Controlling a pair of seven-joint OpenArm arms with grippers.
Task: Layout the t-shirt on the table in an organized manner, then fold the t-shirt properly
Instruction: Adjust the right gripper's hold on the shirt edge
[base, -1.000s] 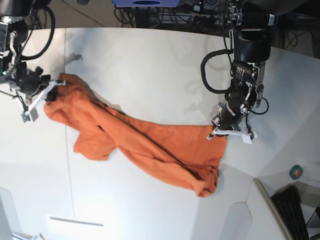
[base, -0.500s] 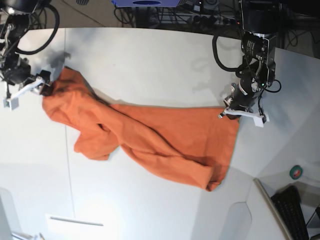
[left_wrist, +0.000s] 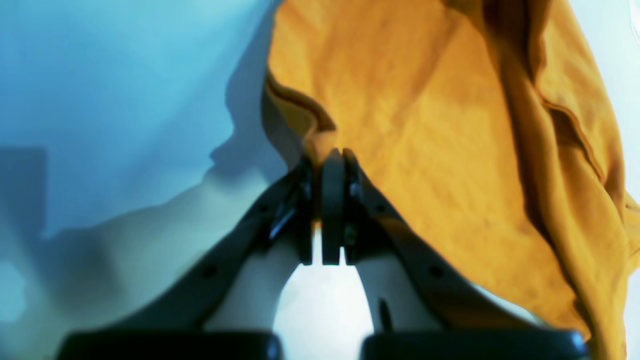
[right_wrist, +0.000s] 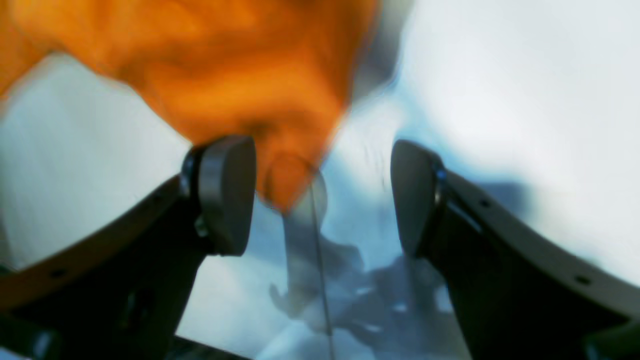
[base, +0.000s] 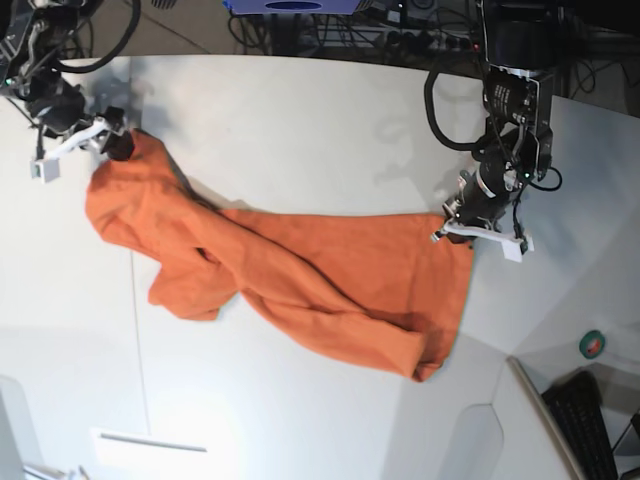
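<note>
The left fingers (left_wrist: 327, 165) pinch the plain orange fabric t-shirt's (base: 300, 275) edge; the right fingers (right_wrist: 320, 195) stand wide apart, holding nothing; the shirt lies wrinkled across the white bench (base: 300, 120).

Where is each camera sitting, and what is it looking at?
Base: up high, looking down at the table, the t-shirt and both arms.
Left wrist: behind the left gripper, shut on the shirt's edge.
Right wrist: behind the open right gripper, facing a shirt corner.
All share the orange shirt.
</note>
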